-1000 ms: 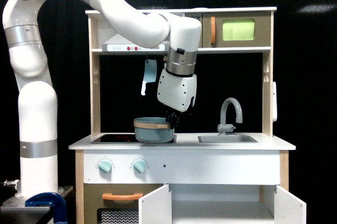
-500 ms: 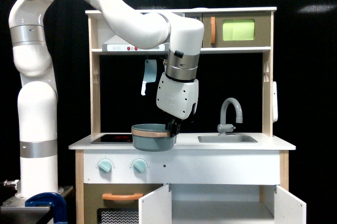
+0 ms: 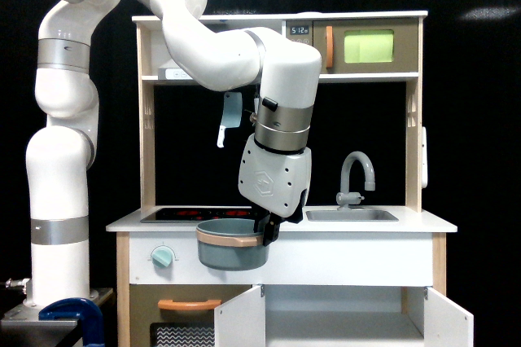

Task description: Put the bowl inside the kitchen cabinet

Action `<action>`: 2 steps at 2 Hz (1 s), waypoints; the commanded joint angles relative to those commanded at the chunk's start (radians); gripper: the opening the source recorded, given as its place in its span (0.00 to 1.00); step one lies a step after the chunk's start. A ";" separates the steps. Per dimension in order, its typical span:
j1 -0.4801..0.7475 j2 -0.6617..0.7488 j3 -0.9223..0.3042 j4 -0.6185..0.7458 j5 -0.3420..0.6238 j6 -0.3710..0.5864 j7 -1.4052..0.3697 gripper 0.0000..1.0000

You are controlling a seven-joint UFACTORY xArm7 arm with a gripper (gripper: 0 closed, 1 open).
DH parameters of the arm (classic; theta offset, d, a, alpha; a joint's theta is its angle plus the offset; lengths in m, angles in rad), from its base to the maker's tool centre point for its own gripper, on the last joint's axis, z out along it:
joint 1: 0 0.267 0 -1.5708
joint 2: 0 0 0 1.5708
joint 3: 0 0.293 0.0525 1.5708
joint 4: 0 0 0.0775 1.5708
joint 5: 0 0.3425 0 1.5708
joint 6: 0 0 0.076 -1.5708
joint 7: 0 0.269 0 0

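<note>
Bowl (image 3: 232, 244), deep grey-blue, tan-orange rim band, pinched by tool (image 3: 269, 231)

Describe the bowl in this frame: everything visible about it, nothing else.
The bowl is round and deep, grey-blue, with a tan-orange band around its rim. It looks smooth and matte; its material cannot be told. It sits roughly level, its opening upward, held off the counter in front of the kitchen's knob panel, above the open white cabinet doors. The gripper grips its rim on the exterior view's right side; nothing else appears to touch it. Its inside is barely visible.
</note>
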 joint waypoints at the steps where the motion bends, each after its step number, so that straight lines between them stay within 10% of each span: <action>1: -0.102 0.240 0.108 0.071 0.149 -0.097 -0.122 0.00; 2: -0.190 0.442 0.254 0.193 0.241 -0.177 -0.139 0.00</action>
